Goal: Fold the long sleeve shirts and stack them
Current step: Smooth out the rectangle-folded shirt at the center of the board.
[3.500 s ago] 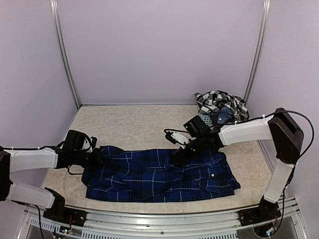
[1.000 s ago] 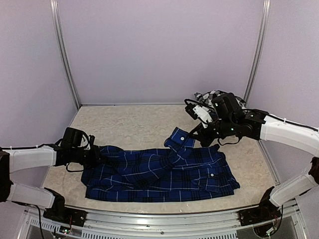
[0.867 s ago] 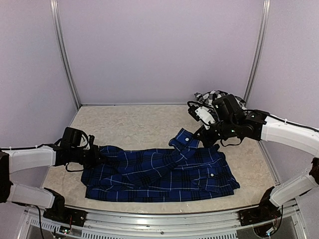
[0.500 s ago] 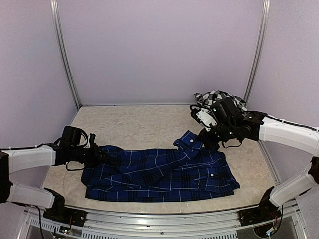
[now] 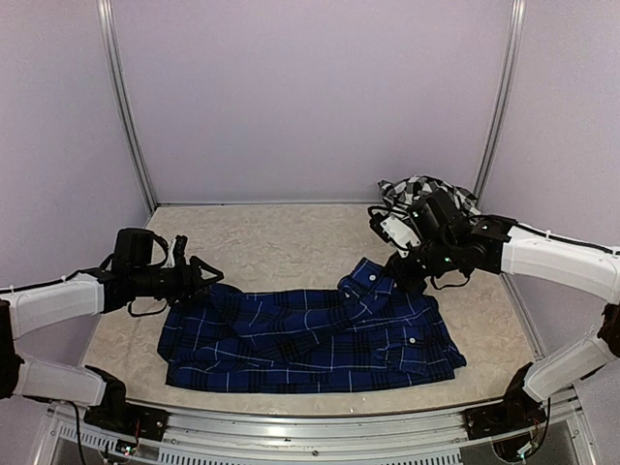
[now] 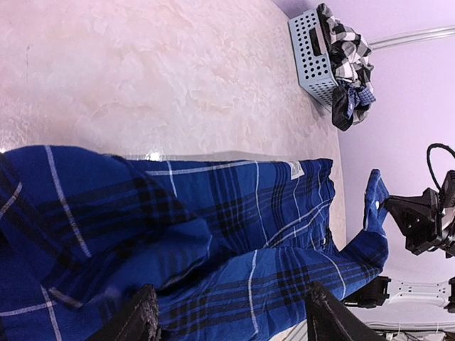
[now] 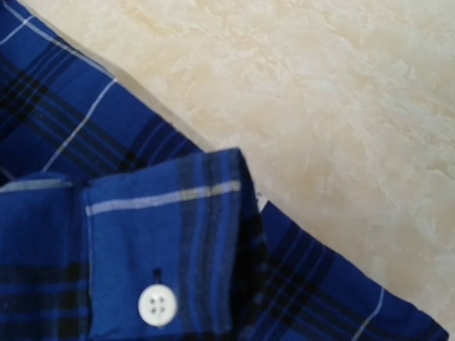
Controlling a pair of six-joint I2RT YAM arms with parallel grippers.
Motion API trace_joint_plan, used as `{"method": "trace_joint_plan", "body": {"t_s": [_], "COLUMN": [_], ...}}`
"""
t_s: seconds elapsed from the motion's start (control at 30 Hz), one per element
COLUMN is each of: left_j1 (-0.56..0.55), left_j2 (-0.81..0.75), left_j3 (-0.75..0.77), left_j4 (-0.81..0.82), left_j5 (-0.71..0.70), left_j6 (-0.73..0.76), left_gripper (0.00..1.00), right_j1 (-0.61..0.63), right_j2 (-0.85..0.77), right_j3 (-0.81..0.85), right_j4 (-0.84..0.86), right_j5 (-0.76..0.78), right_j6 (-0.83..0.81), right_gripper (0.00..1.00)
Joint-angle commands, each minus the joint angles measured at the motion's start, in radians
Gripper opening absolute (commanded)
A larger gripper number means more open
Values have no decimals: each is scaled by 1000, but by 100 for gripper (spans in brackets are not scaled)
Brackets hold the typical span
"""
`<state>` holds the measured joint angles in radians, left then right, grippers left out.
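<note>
The bench is carrying the navy plaid shirt, which is lying spread across its near half, mostly flat, with some wrinkles at the left end. The black-and-white checked shirt is waiting crumpled in the mesh basket at the far right corner, so I am judging the stack as not begun.

A second ago my left hand was pinching the left edge of the navy shirt. Now it is standing open and lifted just above that edge, holding nothing. My right hand is staying closed on the sleeve, which it has been carrying from the middle of the shirt over to the right side. I am reading this as the sleeve being drawn out straight, with the anchor on the left no longer needed.

The cuff is standing raised off the cloth, and its white button is showing clearly.
</note>
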<state>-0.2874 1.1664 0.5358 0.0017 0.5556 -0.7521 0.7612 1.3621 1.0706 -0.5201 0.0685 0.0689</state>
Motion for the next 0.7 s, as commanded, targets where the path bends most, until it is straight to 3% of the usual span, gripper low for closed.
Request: {"method": "trace_joint_plan", "body": {"t_s": [0.0,0.33,0.67], "left_j1": [6,7,5], "left_j2": [4,-41,147], "left_j3": [58,50,158], "left_j4": [-84,-75,-98], "left_j5": [-9,13,6], "left_j6": [52,59,113], "left_gripper": [68,71,70], "right_j1": [-9,-6,25], "right_j2": [-27,-172,-220], "right_j3": [46,-3,30], "right_j4": [-43,-23,-46], "right_j5": [-18,-306,-573], "right_j6": [7,-58,-58], "right_gripper": [0,0,0]}}
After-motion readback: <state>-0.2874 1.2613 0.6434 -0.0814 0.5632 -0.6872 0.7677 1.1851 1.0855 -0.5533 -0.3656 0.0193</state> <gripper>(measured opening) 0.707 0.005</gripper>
